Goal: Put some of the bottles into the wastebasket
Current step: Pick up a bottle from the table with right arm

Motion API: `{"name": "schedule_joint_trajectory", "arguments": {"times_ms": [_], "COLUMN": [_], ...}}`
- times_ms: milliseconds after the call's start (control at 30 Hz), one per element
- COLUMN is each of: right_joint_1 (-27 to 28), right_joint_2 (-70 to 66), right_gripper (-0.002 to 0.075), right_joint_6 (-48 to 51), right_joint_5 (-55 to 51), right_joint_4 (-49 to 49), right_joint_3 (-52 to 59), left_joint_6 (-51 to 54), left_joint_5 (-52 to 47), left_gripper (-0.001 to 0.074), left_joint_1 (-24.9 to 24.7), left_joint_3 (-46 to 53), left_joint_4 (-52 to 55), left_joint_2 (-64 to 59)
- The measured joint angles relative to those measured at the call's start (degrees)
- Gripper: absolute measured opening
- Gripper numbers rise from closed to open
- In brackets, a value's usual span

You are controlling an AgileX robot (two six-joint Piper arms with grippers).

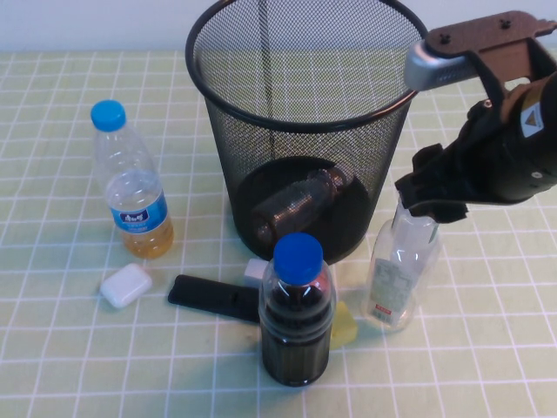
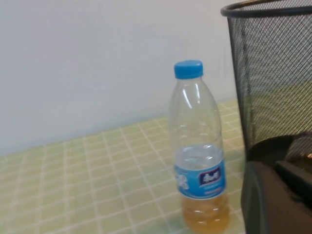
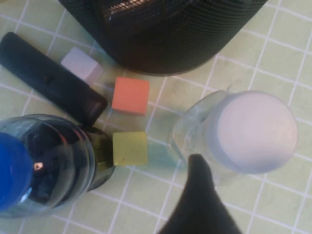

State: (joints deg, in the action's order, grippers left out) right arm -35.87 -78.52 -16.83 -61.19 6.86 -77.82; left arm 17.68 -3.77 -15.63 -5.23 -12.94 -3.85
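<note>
Hovering my right pincer (image 1: 428, 202), spread, over the tall clear white-capped plastic bottle (image 1: 399, 274); an off-centre squeeze could topple it. Left pincer's partly in view.

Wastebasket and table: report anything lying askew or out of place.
One small clear plastic bottle lies on its side inside the black wire-mesh wastebasket. Everything else stands upright. Right gripper is at the taller white-capped bottle; left gripper partly seen.

- Your table (image 1: 70, 366) wears a green checked cloth.
- Under the right gripper (image 1: 431, 202): taller bottle (image 1: 399, 270).
- Beside it: wastebasket (image 1: 300, 131), dark bottle (image 1: 297, 313), blocks (image 3: 129, 95), remote (image 1: 213, 298).
- Far side: blue-label bottle (image 1: 130, 187), white case (image 1: 125, 286).
</note>
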Motion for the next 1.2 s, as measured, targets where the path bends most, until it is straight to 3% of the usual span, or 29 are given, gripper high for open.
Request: {"name": "schedule_joint_trajectory", "arguments": {"times_ms": [200, 567, 800, 933, 1200], "right_joint_1": [0.0, 0.0, 0.0, 0.0, 0.0], "right_joint_2": [-2.0, -4.0, -7.4, -8.0, -8.0], "right_gripper": [0.043, 0.0432, 0.0428, 0.0349, 0.0346], "right_joint_6": [-1.2, -3.1, -3.1, -3.1, -3.1], "right_joint_5": [0.2, 1.0, 2.0, 2.2, 2.2], "right_joint_4": [-0.3, 1.3, 1.9, 2.5, 4.9], "right_joint_3": [0.0, -0.1, -0.1, -0.1, -0.1], "left_joint_6": [0.0, 0.0, 0.0, 0.0, 0.0], "left_joint_5": [-4.6, -6.9, -10.3, -14.3, -16.3], "left_gripper": [0.0001, 0.0001, 0.0001, 0.0001, 0.0001], "left_joint_1": [3.7, 16.1, 16.6, 16.6, 16.6], "left_joint_3": [1.9, 6.6, 6.9, 6.9, 6.9], "left_joint_4": [12.9, 14.8, 15.4, 15.4, 15.4], "left_joint_2": [4.2, 4.4, 4.5, 4.5, 4.6]}}
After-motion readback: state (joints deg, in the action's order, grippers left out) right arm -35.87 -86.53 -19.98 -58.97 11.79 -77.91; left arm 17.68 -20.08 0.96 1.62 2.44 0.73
